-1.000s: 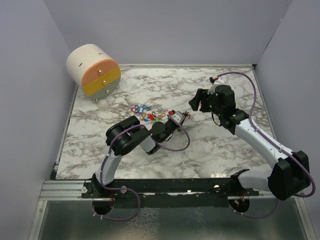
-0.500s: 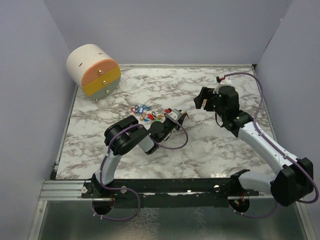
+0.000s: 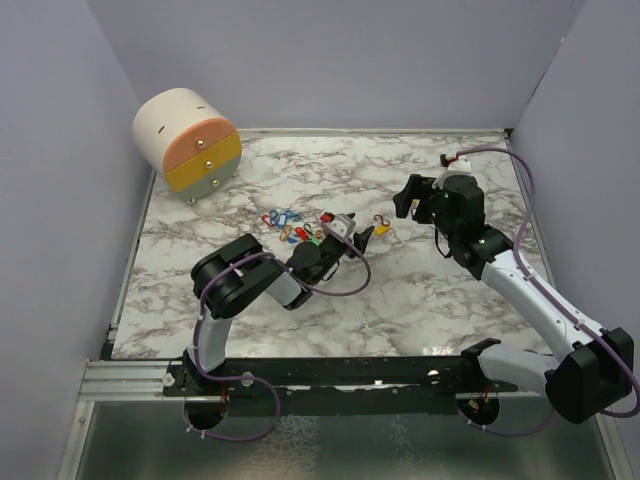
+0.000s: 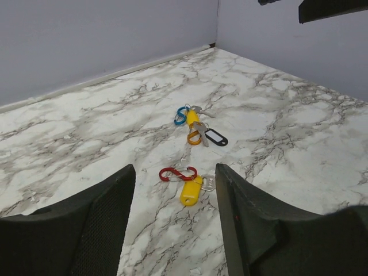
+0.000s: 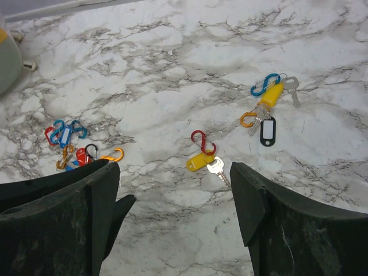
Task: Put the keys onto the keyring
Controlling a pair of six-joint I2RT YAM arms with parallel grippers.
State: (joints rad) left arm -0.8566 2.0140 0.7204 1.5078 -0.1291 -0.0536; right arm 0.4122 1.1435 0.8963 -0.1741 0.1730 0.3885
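- While its jaws stand apart on nothing, the left end effector (image 4: 175,172) sits low over the counter (image 4: 299,132)
- just ahead lies a yellow key tag (image 4: 191,194), touching a red clip (image 4: 178,172)
- farther off, a black key tag (image 4: 215,138)
- beyond, the right end effector (image 5: 172,169) gapes wide, empty

Left gripper (image 4: 172,175), right gripper (image 5: 173,169): both spread.

Light is even, diffuse and overhead in all views: bright, no glare on the marble table (image 3: 420,290), only faint soft shadows; top view is sharp, wrist views sharp mid-field, with left claw fingers (image 4: 98,230) and right claw fingers (image 5: 57,230) dark, slightly soft up close.
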